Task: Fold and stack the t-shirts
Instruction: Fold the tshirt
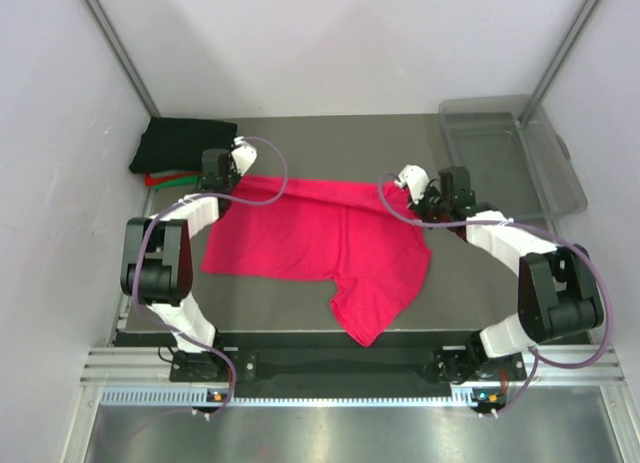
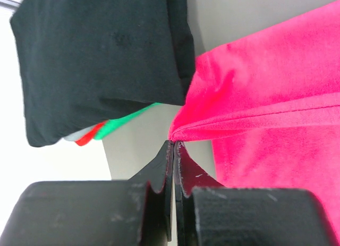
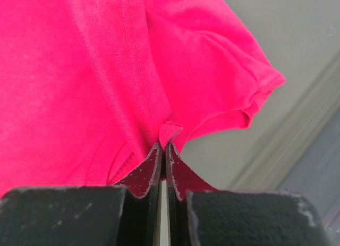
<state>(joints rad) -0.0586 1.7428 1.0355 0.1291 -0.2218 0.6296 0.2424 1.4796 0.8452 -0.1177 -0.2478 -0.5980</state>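
A bright pinkish-red t-shirt (image 1: pixel 320 238) lies spread across the middle of the table, one part hanging toward the near edge. My left gripper (image 1: pixel 236 169) is shut on its far left edge (image 2: pixel 178 130). My right gripper (image 1: pixel 408 183) is shut on its far right part, pinching a small fold (image 3: pixel 170 132) near a sleeve (image 3: pixel 249 92). A folded stack sits at the far left: a black t-shirt (image 1: pixel 180 143) on top, with green (image 2: pixel 127 120) and red (image 2: pixel 87 137) edges showing beneath.
A clear plastic bin (image 1: pixel 510 158) stands at the far right corner. White walls enclose the table on the left, back and right. The metal rail with the arm bases (image 1: pixel 340 368) runs along the near edge.
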